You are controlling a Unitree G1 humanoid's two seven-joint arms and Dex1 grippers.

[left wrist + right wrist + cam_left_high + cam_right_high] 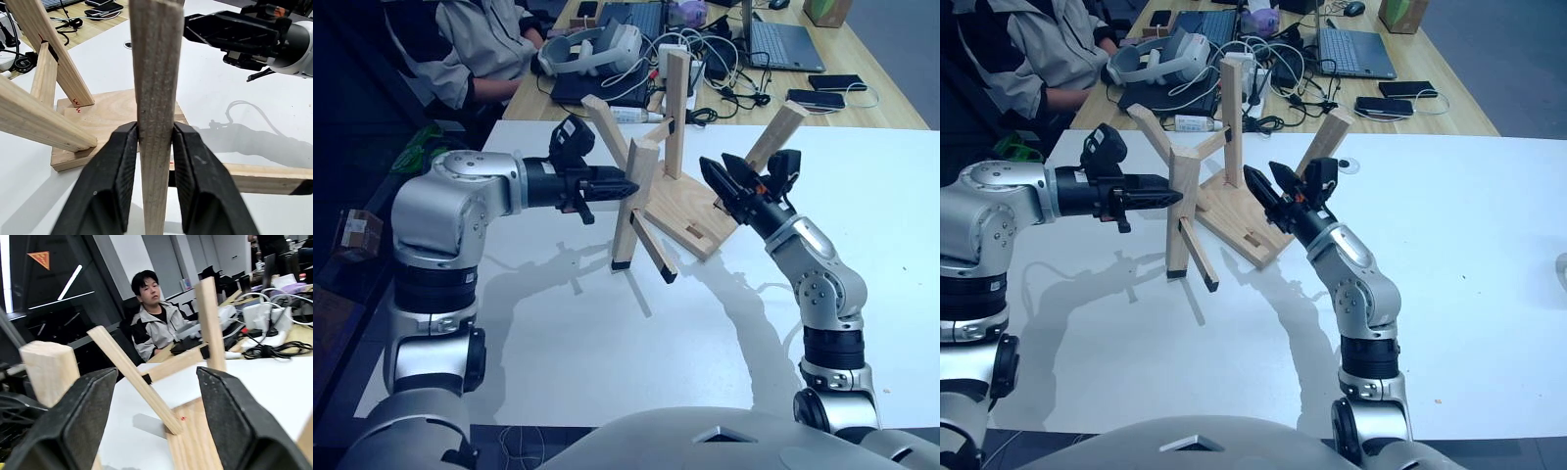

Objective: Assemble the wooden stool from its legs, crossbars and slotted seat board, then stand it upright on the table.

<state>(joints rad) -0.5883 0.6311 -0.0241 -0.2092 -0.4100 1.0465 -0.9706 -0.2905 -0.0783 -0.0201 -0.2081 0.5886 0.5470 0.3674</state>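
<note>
My left fingers [120, 166] are pinching a wooden leg [628, 220] from both sides, about halfway up. It stands nearly upright with its dark foot on the white bench [862, 225]. A shorter bar [654, 252], also dark at its end, juts out from that leg above the bench. My right fingers [719, 176] are partly open and grip nothing (they hang high over the right side of the seat board, well clear of it).

The seat board [680, 208] lies on the bench just behind the held leg, its slots showing. Three more legs rise from it: an upright leg [677, 108], a left-leaning leg [605, 125] and a right-leaning leg [777, 132] behind my right wrist. A crossbar [660, 128] joins the upright and left-leaning ones.

The held leg stands between my left fingers and the board, so from the left wrist it covers the board's middle. Beyond the bench is a wooden desk [891, 98] crowded with a headset [592, 49], a laptop [783, 44], phones [829, 90] and tangled cables [729, 88].

The left wrist view brings out red pen marks [76, 104] on the board at a leg's foot, which are too small to make out from the head. The right wrist view looks between my spread pads at the crossbar from the side, where it meets the left-leaning leg partway up.
</note>
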